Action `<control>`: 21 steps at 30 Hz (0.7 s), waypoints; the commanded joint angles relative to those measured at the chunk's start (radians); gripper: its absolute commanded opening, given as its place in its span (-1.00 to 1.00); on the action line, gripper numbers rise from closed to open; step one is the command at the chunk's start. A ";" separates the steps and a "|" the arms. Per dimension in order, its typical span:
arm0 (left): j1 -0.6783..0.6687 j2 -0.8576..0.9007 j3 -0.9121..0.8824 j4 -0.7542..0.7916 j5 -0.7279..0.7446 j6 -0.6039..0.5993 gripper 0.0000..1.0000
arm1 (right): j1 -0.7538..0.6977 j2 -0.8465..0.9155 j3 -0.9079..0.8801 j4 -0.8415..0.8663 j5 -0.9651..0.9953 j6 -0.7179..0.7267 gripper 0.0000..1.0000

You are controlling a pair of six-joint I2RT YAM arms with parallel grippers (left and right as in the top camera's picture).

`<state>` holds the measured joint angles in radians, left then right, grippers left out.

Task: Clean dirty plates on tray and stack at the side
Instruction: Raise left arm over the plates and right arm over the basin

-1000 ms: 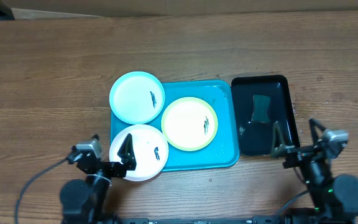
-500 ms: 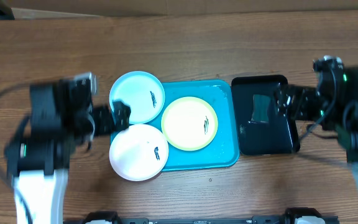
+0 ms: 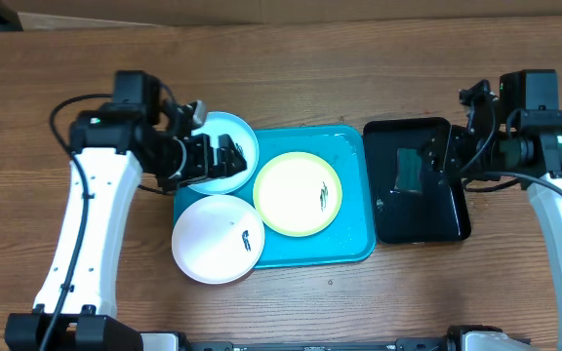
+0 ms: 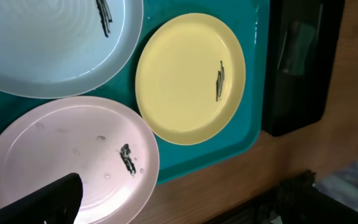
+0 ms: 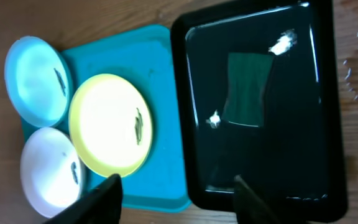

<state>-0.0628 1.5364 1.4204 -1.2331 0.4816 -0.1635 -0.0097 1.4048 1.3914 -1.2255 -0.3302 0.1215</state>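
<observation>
Left gripper (image 3: 224, 156) moved over blue plate (image 3: 238, 131), right gripper (image 3: 436, 156) over black tray (image 3: 410, 232)

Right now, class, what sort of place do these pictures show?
Probably a robotics lab bench staged for dishwashing: two robot arms at a wooden table, smeared plates on a turquoise tray, a sponge in a black tray.

You see the black tray (image 5: 297, 137) with the dark green sponge (image 5: 248, 90) inside it; just left sits the turquoise tray (image 5: 160, 74), the yellow-green plate (image 5: 107, 124) nearest, the pale blue plate (image 5: 36, 81) and white plate (image 5: 48, 174) farther left; your right claw (image 5: 176, 199) stands apart at the black tray's lower edge.
</observation>
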 commanded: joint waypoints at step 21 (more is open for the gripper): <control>-0.100 -0.007 0.019 0.018 -0.246 -0.106 1.00 | 0.129 0.114 -0.146 0.190 0.330 0.153 0.68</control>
<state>-0.1577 1.5364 1.4204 -1.2156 0.2485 -0.2596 0.1177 1.5143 1.2758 -1.0573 -0.0326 0.2596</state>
